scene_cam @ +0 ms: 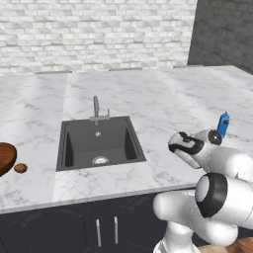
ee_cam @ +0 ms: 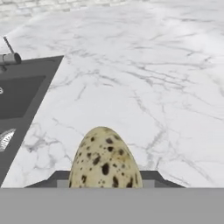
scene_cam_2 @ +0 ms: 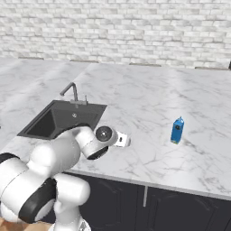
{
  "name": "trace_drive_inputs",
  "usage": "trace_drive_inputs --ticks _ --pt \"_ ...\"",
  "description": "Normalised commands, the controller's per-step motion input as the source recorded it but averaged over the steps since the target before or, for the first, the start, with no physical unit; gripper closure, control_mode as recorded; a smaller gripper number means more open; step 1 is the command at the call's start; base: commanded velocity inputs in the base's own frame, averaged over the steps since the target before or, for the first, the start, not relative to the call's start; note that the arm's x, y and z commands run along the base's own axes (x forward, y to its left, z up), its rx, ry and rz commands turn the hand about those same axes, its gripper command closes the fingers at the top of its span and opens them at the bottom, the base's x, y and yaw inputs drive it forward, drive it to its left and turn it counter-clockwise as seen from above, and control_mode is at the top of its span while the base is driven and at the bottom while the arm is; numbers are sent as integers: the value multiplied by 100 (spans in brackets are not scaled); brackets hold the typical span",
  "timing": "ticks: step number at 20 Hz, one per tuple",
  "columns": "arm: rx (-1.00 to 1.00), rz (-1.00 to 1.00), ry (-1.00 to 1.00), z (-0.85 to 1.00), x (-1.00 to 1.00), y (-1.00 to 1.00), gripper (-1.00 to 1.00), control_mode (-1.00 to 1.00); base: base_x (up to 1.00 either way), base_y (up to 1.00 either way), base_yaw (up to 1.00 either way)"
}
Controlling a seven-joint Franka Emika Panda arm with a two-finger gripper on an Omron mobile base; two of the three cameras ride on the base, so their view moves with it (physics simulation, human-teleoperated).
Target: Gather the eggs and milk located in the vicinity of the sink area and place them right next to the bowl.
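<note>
Closest, the tool (ee_cam: 105, 186) is clenched on a pale speckled egg (ee_cam: 105, 159), held above the marble bench (scene_cam: 163, 104) just right of the sink (scene_cam: 99, 143). Farther right stands the blue milk carton (scene_cam_2: 177, 130). At the far left, a brown egg (scene_cam: 20, 168) lies just beside the wooden bowl (scene_cam: 6, 157).

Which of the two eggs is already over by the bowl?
The reddish-brown egg, lying on the counter right beside the bowl. The speckled beige egg sits at the tool, right of the sink.
</note>
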Motion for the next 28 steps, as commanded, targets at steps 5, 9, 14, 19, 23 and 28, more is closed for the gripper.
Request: trace_drive_inputs --ticks 5,9,14,19,23,28 --pt "-4 0 -25 72 -53 0 100 -100 0 0 0" --pt "-5 0 -22 62 -51 3 100 -100 0 0 0" --pt "-8 1 -13 23 -53 16 100 -100 0 0 0" --pt "-8 4 -1 0 -12 30 100 -100 0 0 0" --pt "-6 0 2 0 0 24 100 -100 0 0 0" --pt "0 0 0 0 0 0 100 100 0 0 0"
